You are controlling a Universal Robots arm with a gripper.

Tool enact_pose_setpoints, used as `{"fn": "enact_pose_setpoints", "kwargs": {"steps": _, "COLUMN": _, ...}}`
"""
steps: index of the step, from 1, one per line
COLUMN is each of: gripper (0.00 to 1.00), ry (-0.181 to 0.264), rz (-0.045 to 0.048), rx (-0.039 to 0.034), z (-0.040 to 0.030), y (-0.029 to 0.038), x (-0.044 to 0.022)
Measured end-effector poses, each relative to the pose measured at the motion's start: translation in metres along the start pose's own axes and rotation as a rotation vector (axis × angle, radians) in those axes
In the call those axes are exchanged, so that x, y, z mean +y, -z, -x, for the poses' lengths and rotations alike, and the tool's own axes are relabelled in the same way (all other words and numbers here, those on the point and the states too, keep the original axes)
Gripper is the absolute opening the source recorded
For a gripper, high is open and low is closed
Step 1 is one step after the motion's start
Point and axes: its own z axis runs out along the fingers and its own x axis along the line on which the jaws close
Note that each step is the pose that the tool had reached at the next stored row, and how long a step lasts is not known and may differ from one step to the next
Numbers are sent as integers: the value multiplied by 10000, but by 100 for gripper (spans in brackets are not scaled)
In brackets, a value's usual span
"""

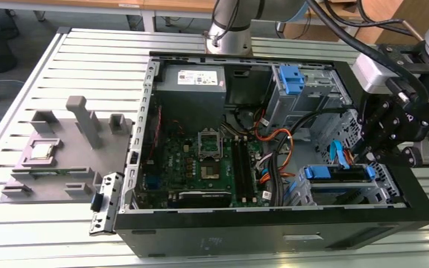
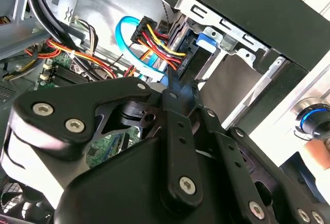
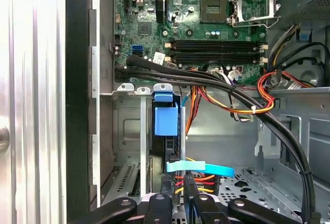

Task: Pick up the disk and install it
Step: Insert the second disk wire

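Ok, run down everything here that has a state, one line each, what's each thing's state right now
Computer case: side panel off, interior exposed.
Disk: sitting in the lower drive cage, in its blue carrier.
CPU socket: empty, no cooler on it.
Gripper: at the disk's cabled end; slightly open.
Upper drive bay: holds a blue carrier.

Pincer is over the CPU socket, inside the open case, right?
Not quite. In the exterior view the pincer is inside the open case, but at the drive bay by the blue-framed disk, on that view's right, not over the CPU socket.
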Motion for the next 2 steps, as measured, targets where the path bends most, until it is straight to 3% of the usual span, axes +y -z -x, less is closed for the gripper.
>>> {"fn": "enact_pose_setpoints", "kwargs": {"steps": 2, "gripper": 24, "ry": 0, "rz": 0, "rx": 0, "z": 0, "y": 0, "x": 0}}
